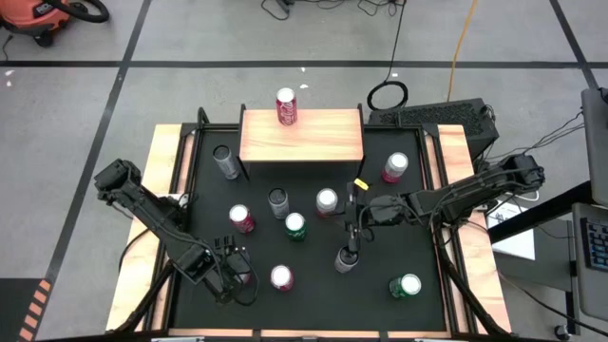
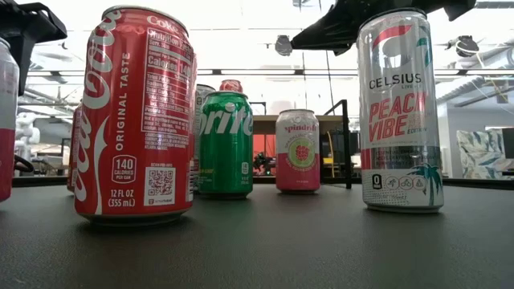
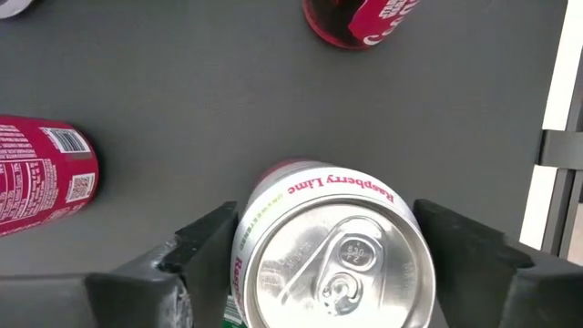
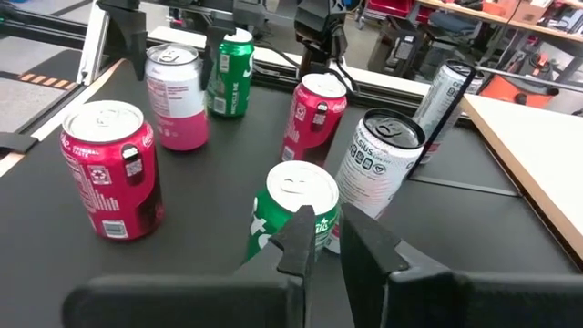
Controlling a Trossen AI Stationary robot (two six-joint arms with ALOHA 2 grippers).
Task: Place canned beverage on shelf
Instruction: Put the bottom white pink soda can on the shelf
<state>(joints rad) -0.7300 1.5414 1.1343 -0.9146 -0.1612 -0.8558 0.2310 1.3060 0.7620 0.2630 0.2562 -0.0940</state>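
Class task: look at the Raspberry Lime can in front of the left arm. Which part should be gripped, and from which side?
Grip the Raspberry Lime can across its round side wall just below the rim, coming straight down from above. It stands upright with its pull-tab top facing the left pincer, whose fingers already flank opposite sides.

Shelf (image 1: 323, 142): light natural-wood top on thin black legs, upper centre of the high view, bearing one upright red can (image 1: 286, 106) near its back edge, slightly left of centre. Raspberry-lime can (image 3: 332, 251): pink-and-white, silver top, unopened tab, upright on the black mat, lower centre of the left wrist view, between that arm's jaws.
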